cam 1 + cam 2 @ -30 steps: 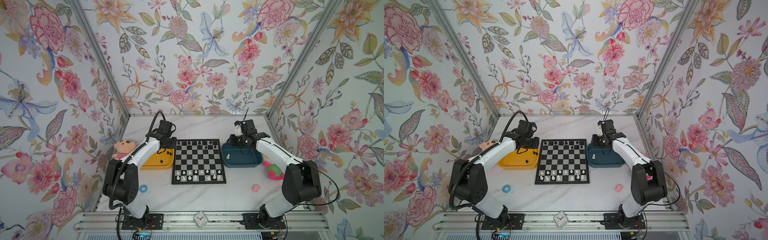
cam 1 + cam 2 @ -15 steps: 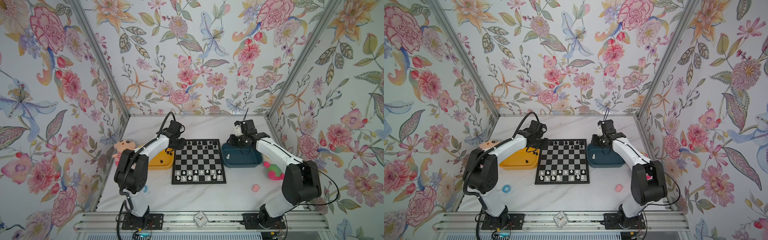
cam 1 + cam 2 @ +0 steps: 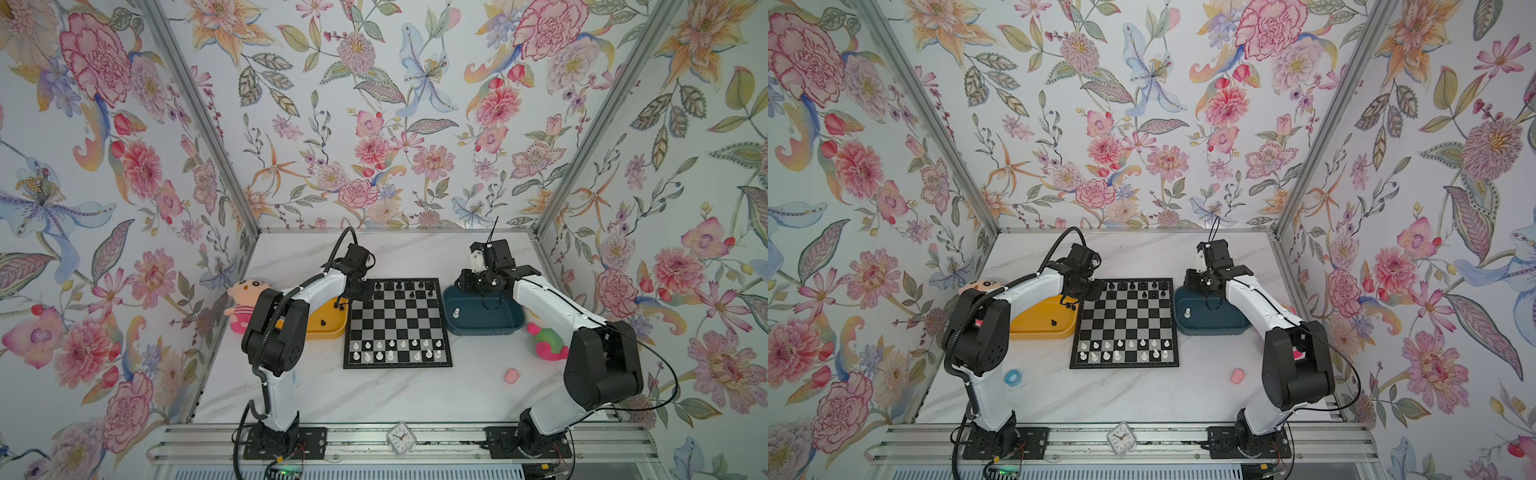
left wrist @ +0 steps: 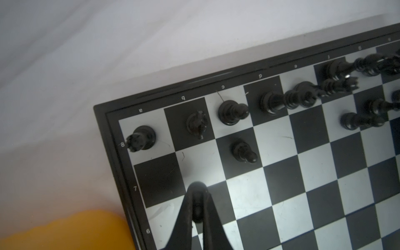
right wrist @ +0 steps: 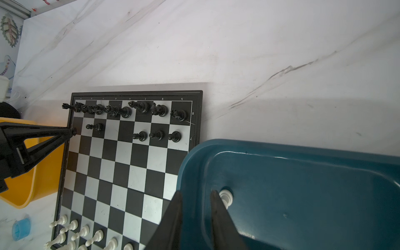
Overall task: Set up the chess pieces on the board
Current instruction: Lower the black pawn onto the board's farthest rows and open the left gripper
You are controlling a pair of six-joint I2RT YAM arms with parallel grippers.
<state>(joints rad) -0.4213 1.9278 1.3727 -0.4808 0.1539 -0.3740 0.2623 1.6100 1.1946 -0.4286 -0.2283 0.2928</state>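
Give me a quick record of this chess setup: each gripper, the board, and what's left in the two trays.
Left gripper: shut on a small black plastic chess piece, near the far left corner of the flat black-and-silver checkered chessboard
Right gripper: open, empty, over the dark blue oblong plastic tray
Dark blue tray: one small white king, beside the right gripper's finger
Yellow oblong plastic tray: three small black pieces
Black second row: four pawns standing

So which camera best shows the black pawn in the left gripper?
Left wrist: the black pawn sits close-up between the fingers of the left gripper. Right wrist shows it tiny; in both top views the gripper hides it.
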